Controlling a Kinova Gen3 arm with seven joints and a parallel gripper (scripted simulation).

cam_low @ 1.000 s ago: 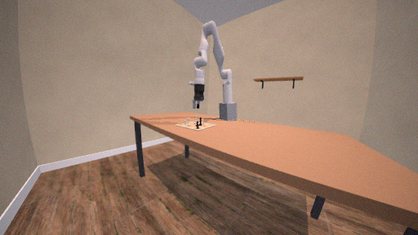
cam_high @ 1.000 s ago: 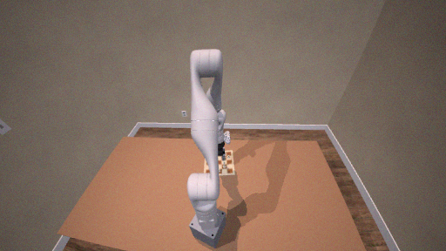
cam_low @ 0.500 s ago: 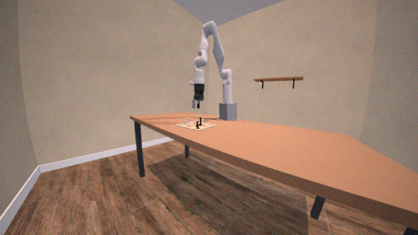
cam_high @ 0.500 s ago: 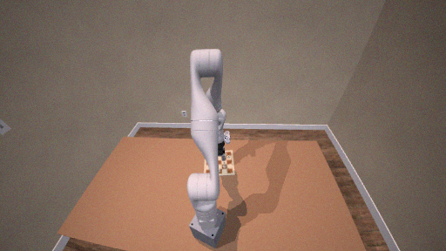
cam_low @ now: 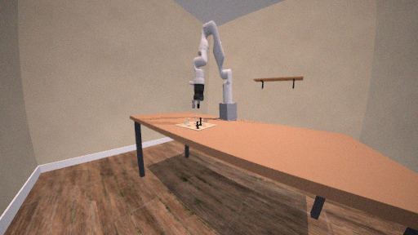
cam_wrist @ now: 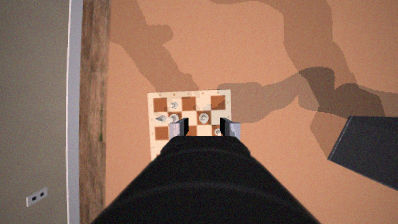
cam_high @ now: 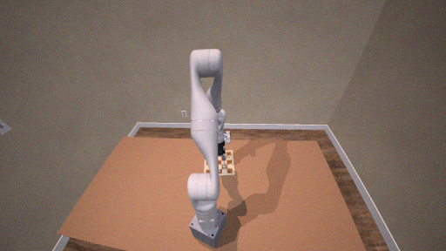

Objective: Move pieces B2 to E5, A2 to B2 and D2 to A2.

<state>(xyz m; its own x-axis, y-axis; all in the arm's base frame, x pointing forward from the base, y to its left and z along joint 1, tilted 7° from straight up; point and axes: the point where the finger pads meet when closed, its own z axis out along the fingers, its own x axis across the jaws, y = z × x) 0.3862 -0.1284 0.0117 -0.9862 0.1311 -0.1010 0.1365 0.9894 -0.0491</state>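
Observation:
The chessboard [cam_high: 233,169] [cam_low: 208,126] [cam_wrist: 155,148] carries several small pieces. In the wrist view, one piece [cam_wrist: 173,105] stands near the board's top edge. Below are a piece [cam_wrist: 160,118] that looks elongated, perhaps tilted, and another [cam_wrist: 173,118] beside it. A round-topped piece [cam_wrist: 203,118] shows between the finger lines, and a further piece [cam_wrist: 217,131] is partly covered by the right finger. The exterior view shows two dark pieces, one [cam_low: 197,125] nearer the front and one [cam_low: 200,121] behind it. My gripper [cam_low: 196,106] [cam_wrist: 204,124] is open and empty, well above the board. Its body hides the board's lower part; square labels are unreadable.
The board lies on a large brown table [cam_high: 283,209] [cam_low: 277,151]. The arm's grey base [cam_high: 207,231] [cam_low: 228,111] stands at the table's other side from the board. A wall shelf [cam_low: 278,79] is farther off. Arm shadows fall beside the board.

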